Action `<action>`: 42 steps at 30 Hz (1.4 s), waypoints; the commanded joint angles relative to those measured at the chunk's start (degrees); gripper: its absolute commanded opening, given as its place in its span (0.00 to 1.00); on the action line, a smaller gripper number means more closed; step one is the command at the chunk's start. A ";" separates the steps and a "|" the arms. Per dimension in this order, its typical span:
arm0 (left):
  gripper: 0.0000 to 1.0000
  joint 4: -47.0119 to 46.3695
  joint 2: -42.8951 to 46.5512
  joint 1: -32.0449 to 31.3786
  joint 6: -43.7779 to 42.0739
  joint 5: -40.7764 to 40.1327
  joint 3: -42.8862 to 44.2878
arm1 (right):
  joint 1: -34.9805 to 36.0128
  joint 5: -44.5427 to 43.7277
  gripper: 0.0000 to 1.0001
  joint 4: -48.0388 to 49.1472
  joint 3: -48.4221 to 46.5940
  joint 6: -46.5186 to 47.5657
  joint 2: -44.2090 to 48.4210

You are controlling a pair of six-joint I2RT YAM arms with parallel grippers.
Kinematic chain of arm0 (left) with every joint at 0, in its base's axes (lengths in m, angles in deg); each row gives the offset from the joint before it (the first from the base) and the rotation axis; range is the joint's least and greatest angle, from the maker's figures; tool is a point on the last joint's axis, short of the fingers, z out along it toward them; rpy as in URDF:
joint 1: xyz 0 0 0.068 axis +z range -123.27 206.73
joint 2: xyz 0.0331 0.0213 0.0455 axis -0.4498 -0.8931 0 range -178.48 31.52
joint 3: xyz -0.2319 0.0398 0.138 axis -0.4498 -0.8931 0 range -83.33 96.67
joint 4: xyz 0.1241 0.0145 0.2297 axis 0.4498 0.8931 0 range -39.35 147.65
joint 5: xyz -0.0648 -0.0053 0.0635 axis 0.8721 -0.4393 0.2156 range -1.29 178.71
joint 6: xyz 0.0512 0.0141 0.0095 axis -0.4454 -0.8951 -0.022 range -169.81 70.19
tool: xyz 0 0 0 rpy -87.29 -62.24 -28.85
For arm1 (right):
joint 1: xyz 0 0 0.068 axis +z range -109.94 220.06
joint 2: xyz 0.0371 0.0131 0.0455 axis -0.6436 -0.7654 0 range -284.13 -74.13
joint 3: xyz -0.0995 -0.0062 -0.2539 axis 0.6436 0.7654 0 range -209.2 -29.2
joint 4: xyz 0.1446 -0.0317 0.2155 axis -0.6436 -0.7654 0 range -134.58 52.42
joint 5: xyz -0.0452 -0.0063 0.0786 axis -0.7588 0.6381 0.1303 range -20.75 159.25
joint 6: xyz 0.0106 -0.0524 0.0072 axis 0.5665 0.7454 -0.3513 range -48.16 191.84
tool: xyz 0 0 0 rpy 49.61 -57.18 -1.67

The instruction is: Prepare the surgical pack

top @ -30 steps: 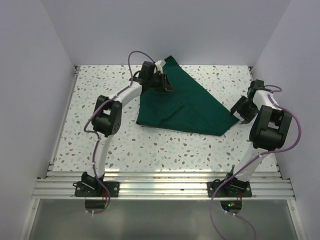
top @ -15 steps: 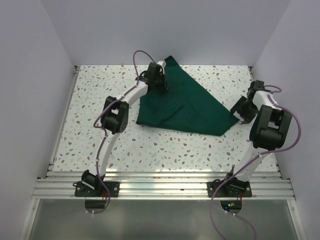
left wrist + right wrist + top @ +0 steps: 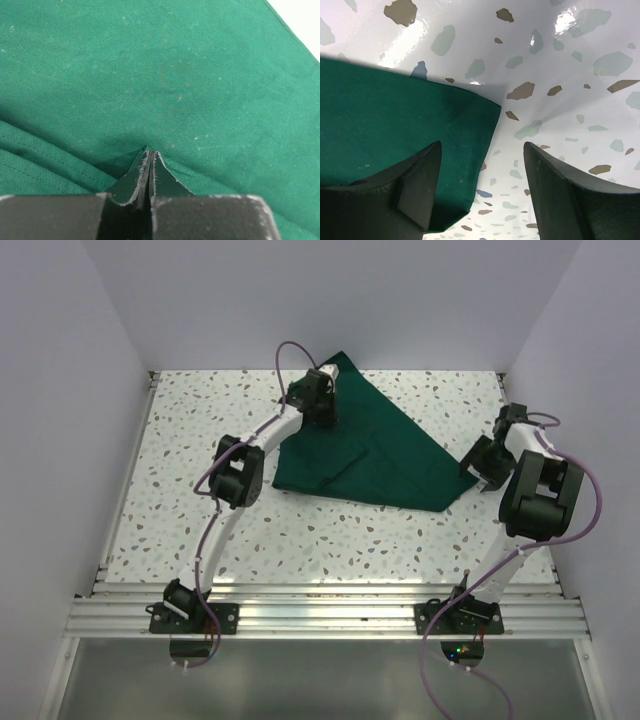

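The top camera sits high behind the arms (image 3: 235, 475) and looks down and forward over them, the whole table (image 3: 180, 460) and the cloth (image 3: 385, 455). The left wrist camera looks along the left gripper (image 3: 150, 155) from very near, so cloth fills its frame apart from a pale sliver at the top right. The right wrist camera looks down past the right gripper (image 3: 482, 150), close to the table, at the cloth's right corner. All three views share the cloth. The top and right wrist views also share the speckled table.
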 commanded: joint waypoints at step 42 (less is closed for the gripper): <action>0.00 3.05 -1.95 1.34 -2.61 0.03 -0.48 | 9.27 6.96 0.00 8.58 -0.76 -2.21 13.66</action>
